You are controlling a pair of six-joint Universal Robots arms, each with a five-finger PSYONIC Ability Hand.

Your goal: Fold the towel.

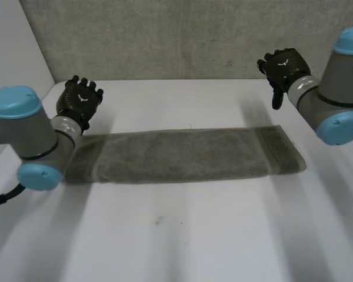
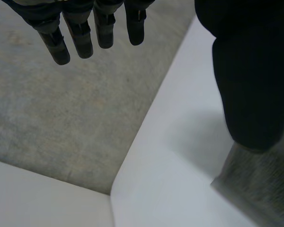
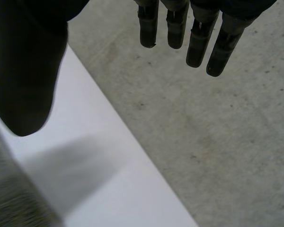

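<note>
A white surface (image 1: pixel 176 235) meets a grey wall (image 1: pixel 165 35) at twelve o'clock; the towel (image 1: pixel 182 155) lies across the middle as a long folded strip from nine to three o'clock; the left robot hand (image 1: pixel 79 100) hangs at ten o'clock, the right robot hand (image 1: pixel 285 67) at two o'clock; both have straight fingers and hold nothing.
</note>
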